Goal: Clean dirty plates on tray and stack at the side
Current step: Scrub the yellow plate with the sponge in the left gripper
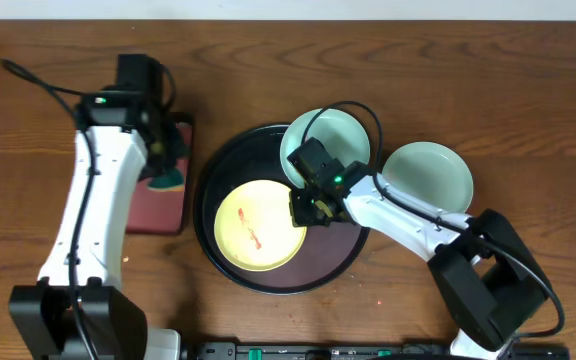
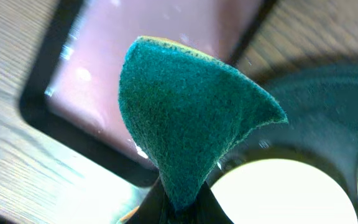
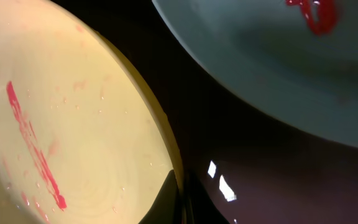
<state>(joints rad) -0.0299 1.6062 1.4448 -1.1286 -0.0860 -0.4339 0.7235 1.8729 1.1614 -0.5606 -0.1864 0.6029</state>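
- Grip comes first among our worries: our right gripper (image 1: 308,208) is clamped thinly on the rim of the yellow plate (image 1: 253,232), which lies smeared in the black tray (image 1: 340,252). Scrubbing pressure could make it slip.
- Our left gripper (image 2: 178,202) pinches the sponge (image 2: 191,118) by one corner above the red tray (image 1: 163,210). It may fold or pull free.
- The smeared mint plate (image 1: 353,135) sits at the tray's rim just beside our right gripper. A swing could knock it.
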